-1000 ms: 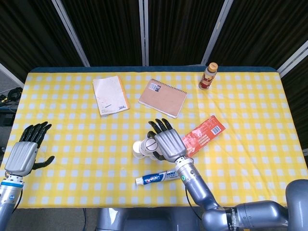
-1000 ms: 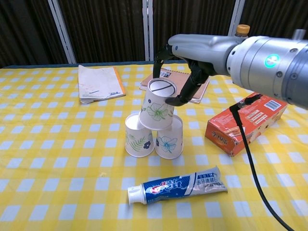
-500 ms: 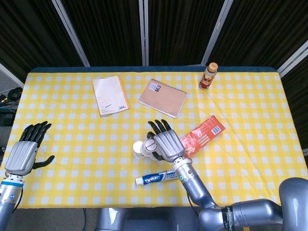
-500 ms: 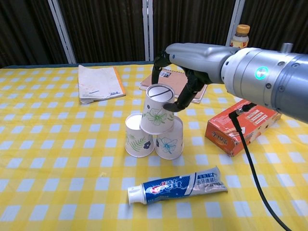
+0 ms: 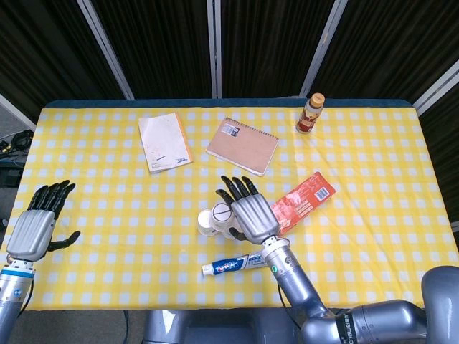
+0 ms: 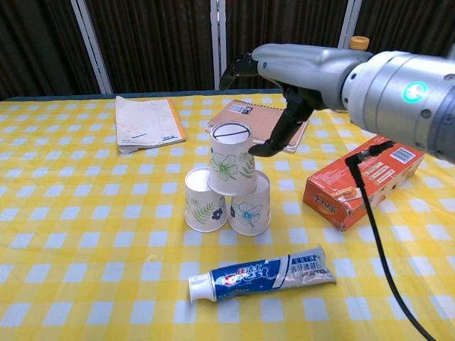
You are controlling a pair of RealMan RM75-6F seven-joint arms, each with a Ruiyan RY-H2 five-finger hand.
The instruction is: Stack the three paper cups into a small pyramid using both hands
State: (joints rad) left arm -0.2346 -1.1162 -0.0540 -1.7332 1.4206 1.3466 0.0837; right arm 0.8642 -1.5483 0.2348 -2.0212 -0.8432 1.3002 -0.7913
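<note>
The three paper cups [image 6: 229, 188] stand upside down as a small pyramid just behind the toothpaste tube [image 6: 261, 274], the top cup [image 6: 232, 159] resting across the two lower ones. The right hand [image 6: 274, 78] hangs just to the right of the top cup, fingers spread, holding nothing. The left hand [image 5: 34, 226] lies far left of the toothpaste tube, fingers extended, empty.

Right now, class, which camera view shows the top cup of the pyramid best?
The chest view: the top cup stands in full profile on two lower cups. The head view shows only its round top, partly hidden beside the right hand.
</note>
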